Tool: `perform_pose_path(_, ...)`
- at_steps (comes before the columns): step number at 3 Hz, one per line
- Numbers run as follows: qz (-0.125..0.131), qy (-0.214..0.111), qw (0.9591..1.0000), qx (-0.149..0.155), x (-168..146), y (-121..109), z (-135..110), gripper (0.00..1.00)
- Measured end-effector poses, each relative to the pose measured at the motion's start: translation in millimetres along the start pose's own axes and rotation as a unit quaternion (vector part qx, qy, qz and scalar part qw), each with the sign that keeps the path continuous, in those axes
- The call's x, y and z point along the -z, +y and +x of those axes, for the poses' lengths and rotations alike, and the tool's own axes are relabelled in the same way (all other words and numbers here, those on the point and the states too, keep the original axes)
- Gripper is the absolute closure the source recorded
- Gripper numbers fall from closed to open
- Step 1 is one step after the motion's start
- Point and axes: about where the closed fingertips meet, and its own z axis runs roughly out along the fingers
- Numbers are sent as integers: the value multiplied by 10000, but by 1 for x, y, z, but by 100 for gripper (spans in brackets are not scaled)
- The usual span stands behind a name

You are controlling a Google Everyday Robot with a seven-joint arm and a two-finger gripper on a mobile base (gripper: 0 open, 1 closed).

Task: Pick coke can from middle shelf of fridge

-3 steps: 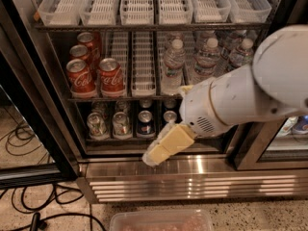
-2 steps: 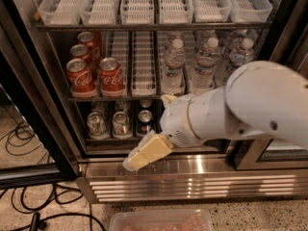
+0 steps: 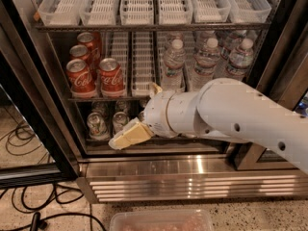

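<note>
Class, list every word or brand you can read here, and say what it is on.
"Coca-Cola": white script on the front coke cans.
Water bottles: labels too blurred to read.
Bottom cans: unreadable.
Gripper, low in front of those cans: no text.

**Four cola cans and one gripper at an open fridge (image 3: 192,179)**

Four red coke cans (image 3: 111,76) show on the middle shelf (image 3: 94,99), three in the left lane and one in the next. Beside them are two white lane trays (image 3: 143,61) and three water bottles (image 3: 207,57) with their caps showing, and more blurred shapes sit behind the bottles. Six white trays (image 3: 139,4) line the shelf above. Two silver cans (image 3: 96,124) show at the front of the lowest shelf, and one white arm (image 3: 240,114) hides anything further along it. The arm's single gripper (image 3: 130,136) hangs in front of that lowest shelf, just under the silver cans. One clear plastic tub (image 3: 161,220) sits on the floor.
</note>
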Motion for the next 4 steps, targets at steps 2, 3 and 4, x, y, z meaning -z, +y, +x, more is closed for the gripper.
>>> perform_pose_path(2, 131, -209, 9997, -35, -11, -2, -2, 0)
perform_pose_path(3, 274, -571, 9980, -61, -43, 9, -2, 0)
perform_pose_path(4, 536, -1006, 9935, -83, -75, 10, -16, 0)
